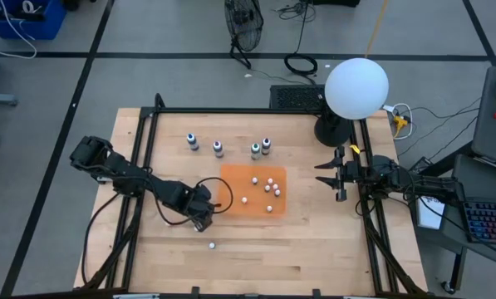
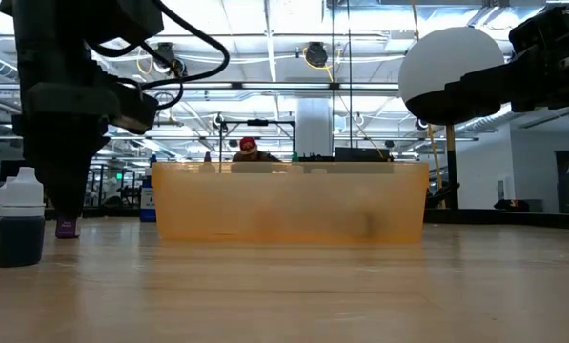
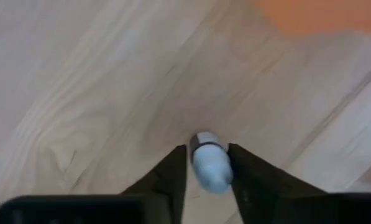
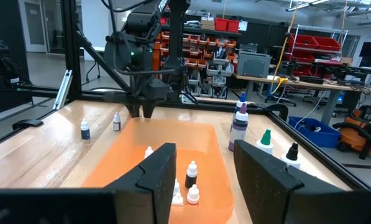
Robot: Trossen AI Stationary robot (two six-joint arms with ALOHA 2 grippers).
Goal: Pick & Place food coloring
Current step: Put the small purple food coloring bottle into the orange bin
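Down by the tray's [image 1: 228, 173] left edge, the left gripper [image 3: 208, 171] has its fingers clamped on a small pale bottle [image 3: 209, 165] against the worktop [image 1: 314, 249]. Light, stiff and slick, I'd judge; best pinched across the body, as here. Four food coloring bottles [image 1: 217, 148] stand in a row near the worktop's far edge; about seven more tiny ones stand in the tray. The right gripper [image 4: 204, 174] waits at the right edge, fingers apart.
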